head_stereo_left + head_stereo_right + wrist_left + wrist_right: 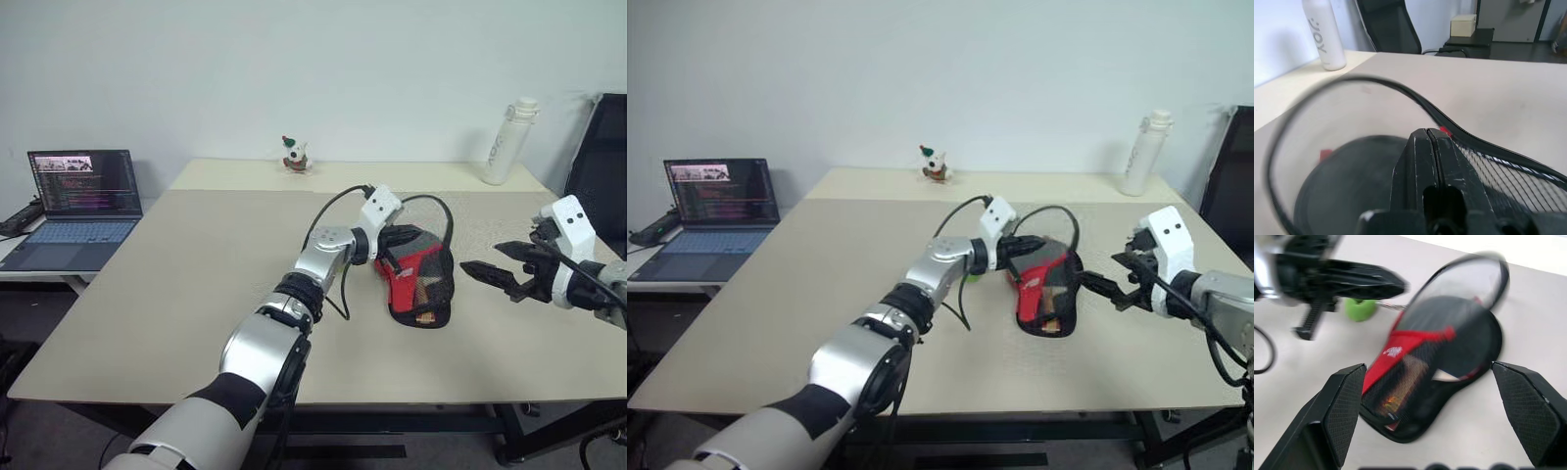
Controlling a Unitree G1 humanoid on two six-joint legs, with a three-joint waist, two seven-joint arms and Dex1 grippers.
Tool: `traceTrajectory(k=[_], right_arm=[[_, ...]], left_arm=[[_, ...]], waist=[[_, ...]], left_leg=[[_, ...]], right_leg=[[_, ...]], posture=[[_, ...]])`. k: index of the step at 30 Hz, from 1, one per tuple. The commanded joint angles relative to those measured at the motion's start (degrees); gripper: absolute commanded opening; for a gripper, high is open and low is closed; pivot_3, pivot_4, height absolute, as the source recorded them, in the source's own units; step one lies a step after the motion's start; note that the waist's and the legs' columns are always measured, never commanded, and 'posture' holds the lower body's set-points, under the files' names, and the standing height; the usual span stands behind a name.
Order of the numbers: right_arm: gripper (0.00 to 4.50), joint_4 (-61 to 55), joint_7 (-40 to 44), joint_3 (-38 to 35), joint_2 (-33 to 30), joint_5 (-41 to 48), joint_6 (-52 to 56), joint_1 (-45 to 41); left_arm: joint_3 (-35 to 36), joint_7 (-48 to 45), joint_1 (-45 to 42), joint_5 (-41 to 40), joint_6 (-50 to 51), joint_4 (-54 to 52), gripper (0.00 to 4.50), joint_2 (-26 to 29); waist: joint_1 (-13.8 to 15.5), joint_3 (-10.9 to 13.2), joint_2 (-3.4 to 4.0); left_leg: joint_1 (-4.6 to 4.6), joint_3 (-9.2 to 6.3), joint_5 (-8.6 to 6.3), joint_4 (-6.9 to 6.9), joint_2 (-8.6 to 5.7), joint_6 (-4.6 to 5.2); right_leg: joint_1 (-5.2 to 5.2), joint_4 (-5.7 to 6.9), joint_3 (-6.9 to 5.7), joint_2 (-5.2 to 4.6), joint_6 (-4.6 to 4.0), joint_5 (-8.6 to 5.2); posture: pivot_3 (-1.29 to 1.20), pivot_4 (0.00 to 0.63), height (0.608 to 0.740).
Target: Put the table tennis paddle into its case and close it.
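Resting on the table (176, 294), red-black case (419, 279), left gripper (1031, 246) pressed together at its ten o'clock, right gripper (487, 274) spread at three o'clock.

Grey lettering runs down the white bottle (1326, 33) and a white logo marks the case (1393, 351), neither legible.

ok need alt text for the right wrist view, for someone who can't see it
A black and red paddle case lies on a pale table with its zip flap lifted, framed by the right gripper and its two wide-open black fingers. Beyond it, the shut left gripper reaches in beside a small green ball charm.
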Motion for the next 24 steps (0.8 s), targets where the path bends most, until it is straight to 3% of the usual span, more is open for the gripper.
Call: traceTrajectory(k=[1, 7, 14, 24], right_arm=[[4.50, 3.0, -1.5, 1.6, 1.6, -1.9, -3.2, -0.6], [4.50, 19.6, -2.0, 10.3, 6.0, -9.3, -12.9, -5.4], [4.50, 43.2, 1.4, 19.7, 10.5, -19.6, -27.3, -12.3], [4.50, 62.0, 9.5, 26.4, 12.3, -28.9, -40.4, -17.9]], left_arm=[[1.6, -4.3, 3.5, -1.5, 0.1, -4.9, 0.02, 3.7], [2.8, -17.4, 18.5, -8.2, 10.7, -27.2, 0.02, 14.3], [4.6, -15.8, 29.4, -13.7, 24.3, -49.1, 0.02, 21.3], [4.6, -12.2, 32.1, -15.6, 29.4, -57.0, 0.02, 23.3]], waist=[[-0.1, 0.0, 0.01], [-0.2, 0.0, 0.08], [0.5, 0.1, 0.10], [0.1, 0.1, 0.11]], left_leg=[[0.04, 0.02, 0.00, 0.00, 0.01, 0.00], [0.11, 0.07, 0.01, 0.04, 0.03, -0.01], [0.07, 0.02, 0.01, 0.18, 0.00, -0.01], [0.15, 0.05, 0.01, 0.20, -0.02, -0.01]], right_leg=[[0.00, 0.04, 0.03, 0.00, 0.00, 0.00], [0.00, 0.16, 0.15, 0.02, -0.04, 0.02], [0.04, 0.17, 0.15, -0.03, -0.11, 0.07], [0.10, 0.19, 0.15, 0.01, -0.11, 0.07]], posture=[[0.00, 0.150, 0.740], [0.00, 0.150, 0.740], [0.00, 0.150, 0.740], [0.00, 0.150, 0.740]])
